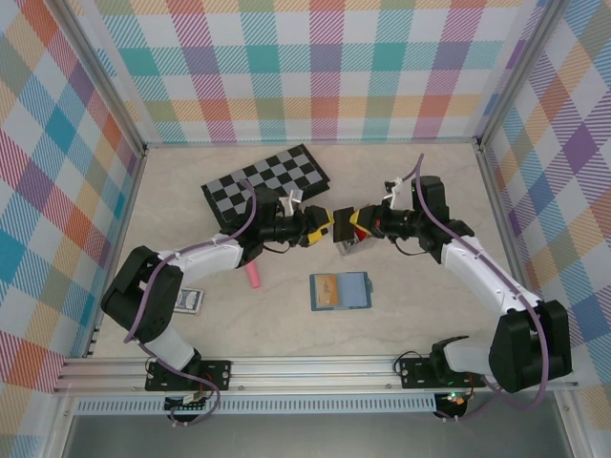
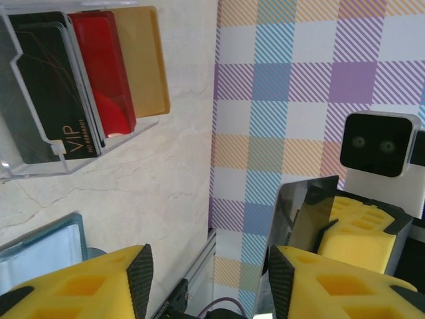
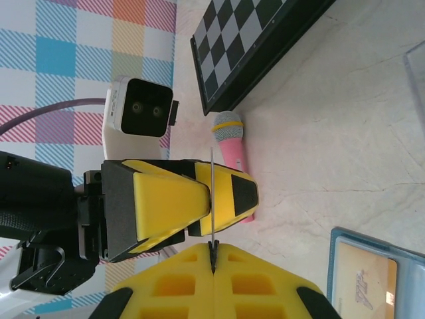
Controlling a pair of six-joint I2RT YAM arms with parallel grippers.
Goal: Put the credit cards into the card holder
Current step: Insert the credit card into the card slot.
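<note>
Pinched dark card (image 2: 302, 216) by one edge in closed R gripper (image 3: 213, 252), mid-table, just far of card holder (image 1: 341, 290). Had L gripper (image 2: 209, 272) abt half open, nothing gripped. Judged card light, stiff, slick: best clamped on flat faces nr free end.

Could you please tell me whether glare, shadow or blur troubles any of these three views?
Top view: even light, faint shadows, all sharp. Left wrist view: a grey sheen on the held card, a small glint on the clear tray. Right wrist view: evenly lit; the card stands edge-on, a mere thin line.
</note>
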